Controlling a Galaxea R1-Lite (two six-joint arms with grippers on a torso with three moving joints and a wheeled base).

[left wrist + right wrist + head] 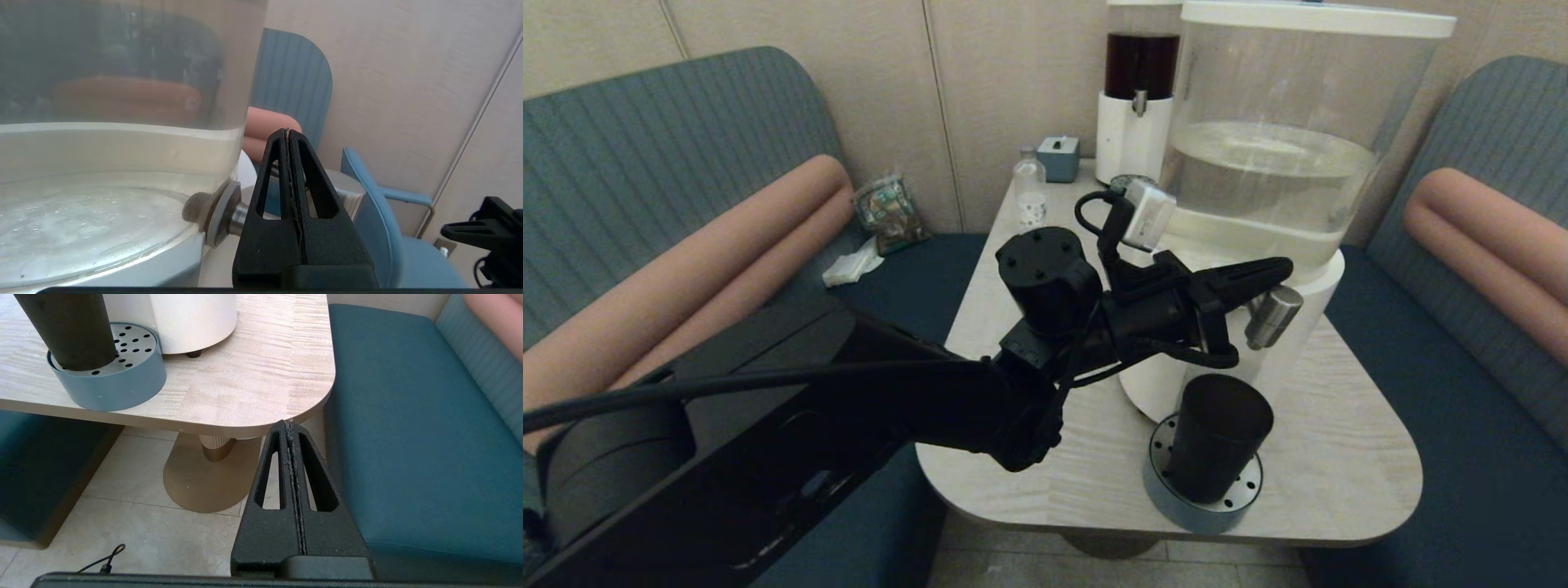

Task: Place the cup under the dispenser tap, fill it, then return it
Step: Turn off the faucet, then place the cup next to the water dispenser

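The dark tapered cup [1218, 445] [67, 328] stands upright on the round blue-grey perforated drip tray [1164, 488] [122, 381], directly below the brushed-steel dispenser tap [1274, 317] [351, 192] of the big clear-tank dispenser [1282, 155]. My left gripper [1278, 267] [288, 131] is shut and empty, its tips just above the top of the tap. My right gripper [289, 424] is shut and empty, parked low beyond the table's near right corner, over the floor; it does not show in the head view.
A smaller dark-liquid dispenser [1139, 90], a small clear bottle [1029, 192] and a grey-blue box [1058, 157] stand at the table's [1339, 457] back. Blue benches [408, 437] flank the table. A snack packet [888, 214] lies on the left bench.
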